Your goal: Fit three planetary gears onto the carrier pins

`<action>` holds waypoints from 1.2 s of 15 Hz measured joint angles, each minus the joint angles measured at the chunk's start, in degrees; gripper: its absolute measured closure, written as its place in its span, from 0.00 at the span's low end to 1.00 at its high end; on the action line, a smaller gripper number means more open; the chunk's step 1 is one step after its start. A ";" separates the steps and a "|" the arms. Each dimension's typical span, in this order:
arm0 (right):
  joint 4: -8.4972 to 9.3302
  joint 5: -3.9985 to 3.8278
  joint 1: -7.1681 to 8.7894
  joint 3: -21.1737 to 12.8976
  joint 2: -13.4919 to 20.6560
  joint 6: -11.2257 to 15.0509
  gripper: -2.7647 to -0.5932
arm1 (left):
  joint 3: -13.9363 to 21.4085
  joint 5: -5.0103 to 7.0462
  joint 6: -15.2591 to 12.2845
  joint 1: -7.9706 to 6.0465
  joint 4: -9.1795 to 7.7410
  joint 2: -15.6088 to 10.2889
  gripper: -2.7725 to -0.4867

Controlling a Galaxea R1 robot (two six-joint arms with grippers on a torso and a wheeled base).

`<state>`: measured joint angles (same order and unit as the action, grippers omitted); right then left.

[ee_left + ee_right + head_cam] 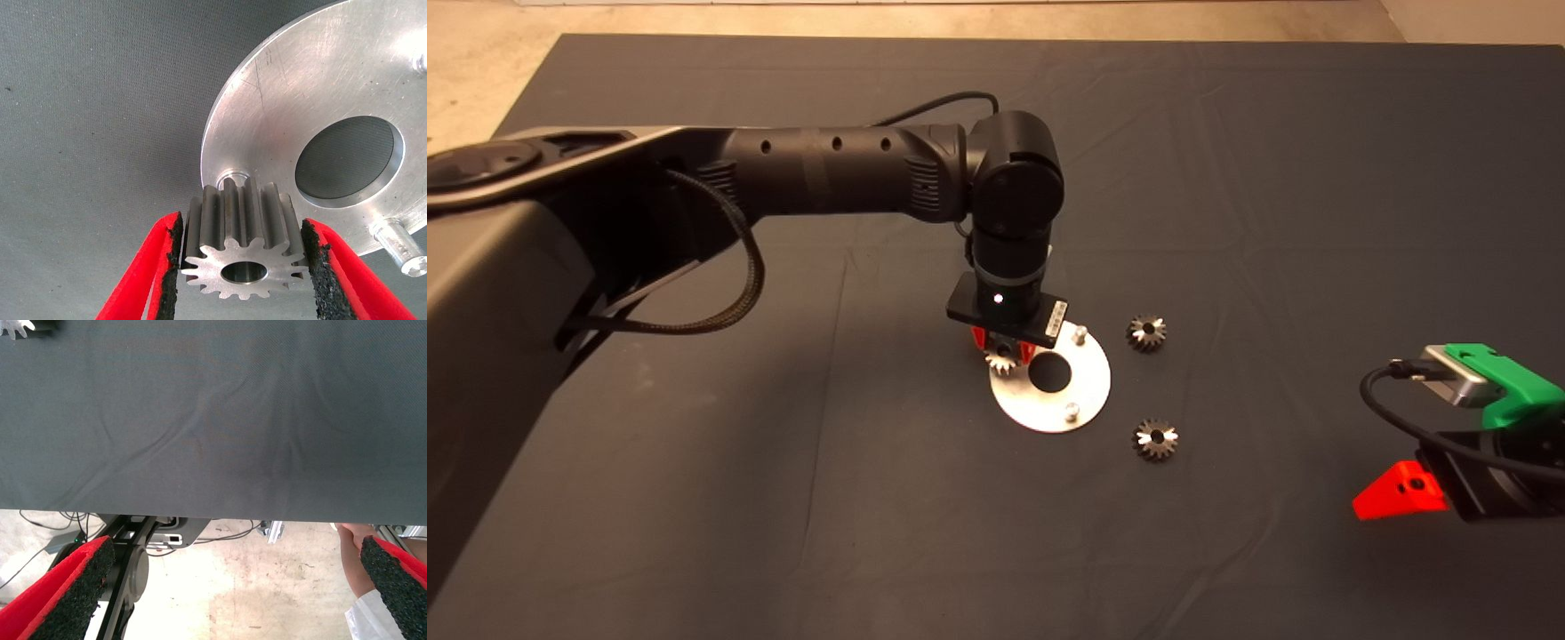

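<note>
Across the dark mat point(694, 498), we are holding one planetary gear point(238, 248) clamped in our left gripper point(240, 267) over the disc's point(1089, 378) left pin point(233, 180), risking a tilted bore jamming, while our right gripper point(233, 587) is waiting wide open at near right.

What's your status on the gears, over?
Left gripper shut on first gear, at the disc edge over a pin. Two gears loose on mat. Right gripper parked, open. Nothing blocking.
</note>
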<state>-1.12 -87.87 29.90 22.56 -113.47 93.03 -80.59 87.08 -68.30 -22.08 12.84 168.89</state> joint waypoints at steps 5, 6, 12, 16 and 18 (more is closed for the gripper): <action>0.00 0.00 0.02 0.00 0.00 0.00 0.01 | 0.00 0.00 0.04 0.00 0.00 0.00 0.61; 0.00 0.00 0.04 0.00 0.00 0.00 0.01 | 0.00 0.00 0.01 -0.02 0.00 0.00 0.58; 0.01 0.00 0.28 0.00 0.01 0.00 0.01 | -1.18 0.00 1.19 -0.02 -0.09 -0.01 0.51; 0.02 0.00 0.28 0.00 0.33 0.00 0.01 | -1.08 -0.01 1.05 -0.22 -0.11 -0.50 0.45; 0.00 0.00 0.28 0.00 0.32 -0.03 0.01 | 0.40 -0.12 -0.10 -0.57 -0.13 -2.42 0.39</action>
<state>-1.12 -87.87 30.18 22.56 -113.15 92.99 -80.19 86.96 -68.41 -22.65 12.70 166.47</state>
